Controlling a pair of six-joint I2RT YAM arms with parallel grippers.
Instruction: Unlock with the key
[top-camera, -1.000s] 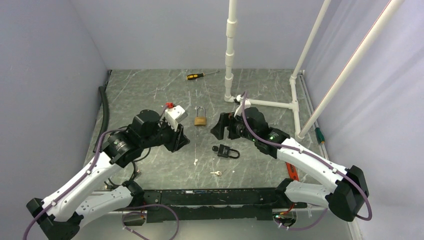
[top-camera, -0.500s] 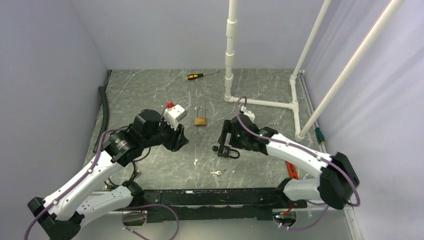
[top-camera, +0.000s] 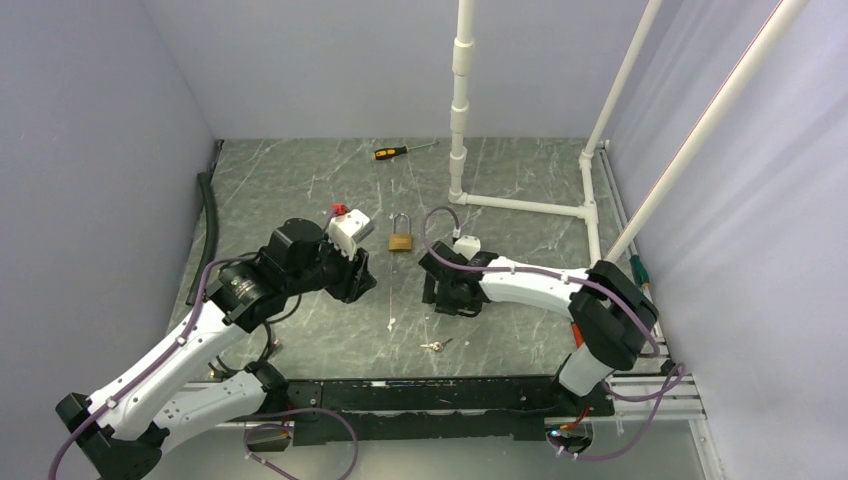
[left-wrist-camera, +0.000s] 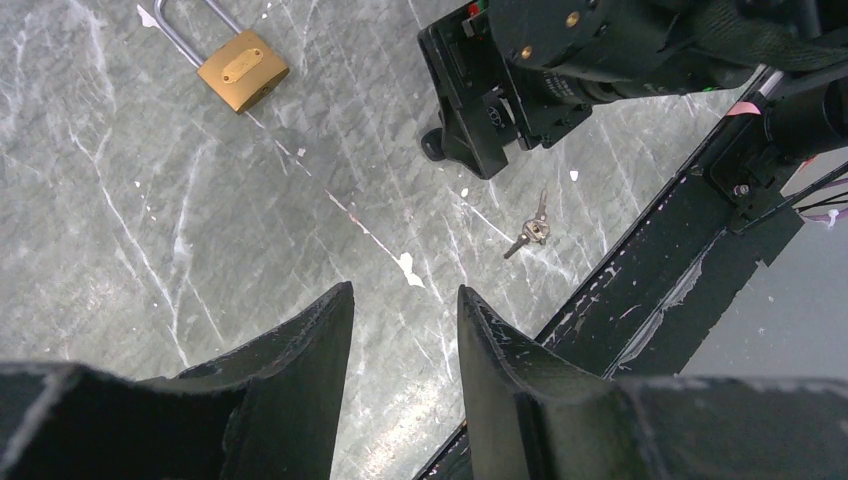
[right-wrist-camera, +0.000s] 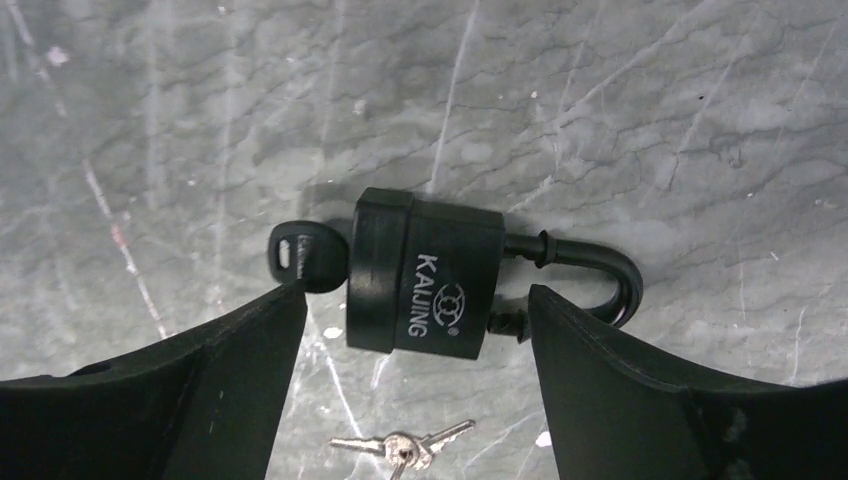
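A black padlock (right-wrist-camera: 425, 285) lies flat on the grey marble table (top-camera: 300, 180). A black-headed key (right-wrist-camera: 305, 255) is in its left end and its shackle (right-wrist-camera: 600, 275) points right. My right gripper (right-wrist-camera: 418, 292) is open and hangs just above the padlock, one finger on each side, touching nothing that I can see. In the top view the right gripper (top-camera: 445, 290) hides the padlock. My left gripper (top-camera: 355, 280) is open and empty above the table, left of the padlock; its own view shows the fingers (left-wrist-camera: 405, 290) apart over bare marble.
A brass padlock (top-camera: 401, 240) lies behind the grippers. A small bunch of silver keys (top-camera: 433, 346) lies near the front rail (top-camera: 430, 392). A screwdriver (top-camera: 400, 151), a white pipe frame (top-camera: 520, 206) and a black hose (top-camera: 210, 220) stand farther off.
My right arm has come down from behind the black padlock to right over it, with the fingers open. The left arm has barely moved.
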